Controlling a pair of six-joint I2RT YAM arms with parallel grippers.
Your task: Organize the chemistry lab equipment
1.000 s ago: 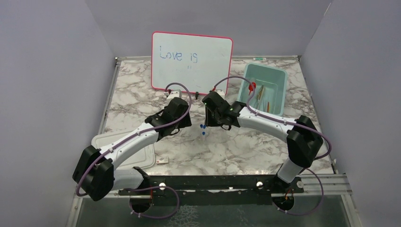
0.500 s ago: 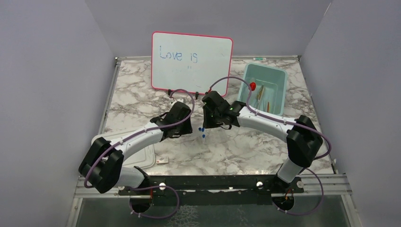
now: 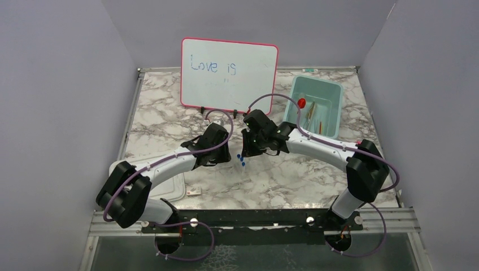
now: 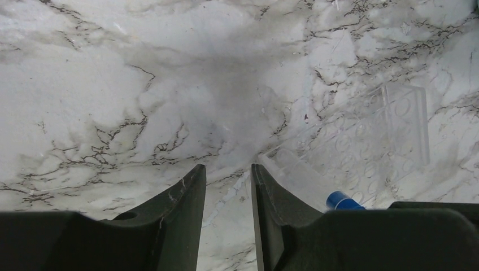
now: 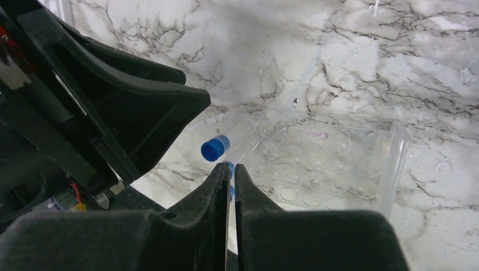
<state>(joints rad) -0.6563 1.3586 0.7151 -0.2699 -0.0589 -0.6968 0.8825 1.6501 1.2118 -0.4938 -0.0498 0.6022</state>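
On the worktop point(image 3: 282, 180), the left jaws stand partly closed beside a blue-capped tube point(image 4: 339, 200); the right jaws are nearly clenched (grasp unclear) at the clear rack point(image 5: 339, 164).

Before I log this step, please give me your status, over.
Left gripper partly closed beside clear rack. Right gripper nearly shut at blue-capped tubes; grip unconfirmed. Grippers crowd each other.

You have soft, even light; a diffuse grey shadow dulls the tabletop point(image 4: 101, 68), and the near fingers point(image 4: 181, 220) blur.
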